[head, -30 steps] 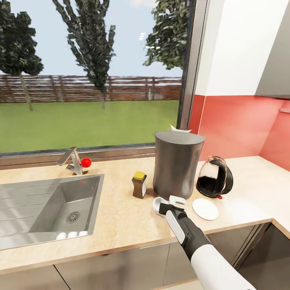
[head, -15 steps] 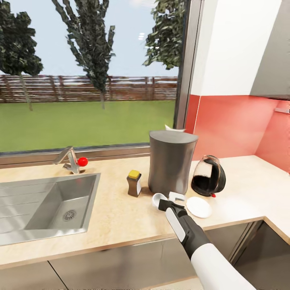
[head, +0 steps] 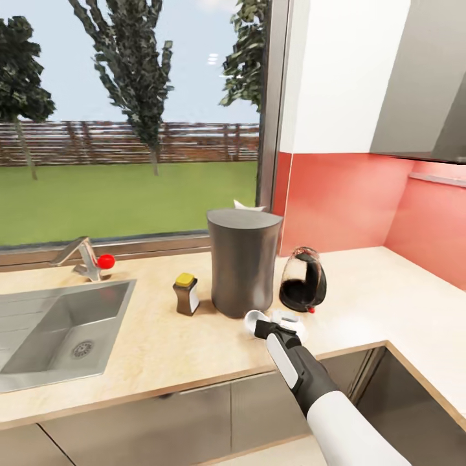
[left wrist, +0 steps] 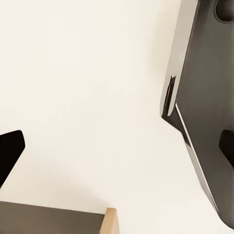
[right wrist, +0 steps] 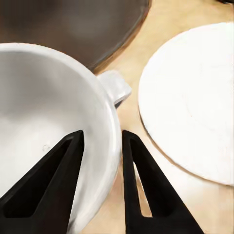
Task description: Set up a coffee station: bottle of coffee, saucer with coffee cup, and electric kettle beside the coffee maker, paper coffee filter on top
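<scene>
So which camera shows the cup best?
The right wrist view: the cup looms close, its rim between the right gripper fingers, beside the saucer. The head view shows it small; the left wrist view looks elsewhere.

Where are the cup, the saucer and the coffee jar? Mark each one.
cup (right wrist: 44,112), right wrist view, inner wall.
saucer (right wrist: 195,102), right wrist view, flat top.
coffee jar (head: 186,279), head view, yellow lid.

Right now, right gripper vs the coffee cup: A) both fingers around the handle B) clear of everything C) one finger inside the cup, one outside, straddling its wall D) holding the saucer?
C. In the right wrist view the right gripper has one finger inside the coffee cup and the other outside its wall, with the saucer lying apart beside it.
</scene>
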Robot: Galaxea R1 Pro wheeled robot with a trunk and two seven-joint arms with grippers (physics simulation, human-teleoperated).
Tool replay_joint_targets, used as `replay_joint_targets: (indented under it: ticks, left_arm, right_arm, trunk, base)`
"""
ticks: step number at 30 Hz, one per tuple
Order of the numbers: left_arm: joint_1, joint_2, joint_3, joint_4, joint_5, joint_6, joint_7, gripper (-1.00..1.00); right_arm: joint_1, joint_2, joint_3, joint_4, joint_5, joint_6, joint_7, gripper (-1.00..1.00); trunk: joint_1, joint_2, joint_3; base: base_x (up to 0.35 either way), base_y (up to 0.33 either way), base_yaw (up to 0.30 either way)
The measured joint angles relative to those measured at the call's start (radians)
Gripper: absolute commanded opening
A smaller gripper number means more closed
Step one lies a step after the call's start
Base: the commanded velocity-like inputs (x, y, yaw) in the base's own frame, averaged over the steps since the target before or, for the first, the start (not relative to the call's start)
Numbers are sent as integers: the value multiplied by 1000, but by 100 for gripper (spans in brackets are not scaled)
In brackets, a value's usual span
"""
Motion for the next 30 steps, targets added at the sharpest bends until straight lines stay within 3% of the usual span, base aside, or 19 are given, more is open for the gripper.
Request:
replay_joint_targets:
  ticks: [7,23,30]
  left_arm:
    - [0,0,2,0,1,0,-1,100]
    - [0,0,2,1,3,0,0,100]
    - [0,0,2,2,3,0,0,100]
  right_arm:
    - [0,0,-1,1,0,0,0,-100]
    - [0,0,-2,9,1,0,0,-100]
    - [0,0,-3,10,2,0,0,-100]
  trunk:
    - [0,0,3]
    - [0,0,3]
    - [0,0,3]
  base:
    - [157,-124,-244]
    - [77,-49,-16]
    - [18,-11,-203]
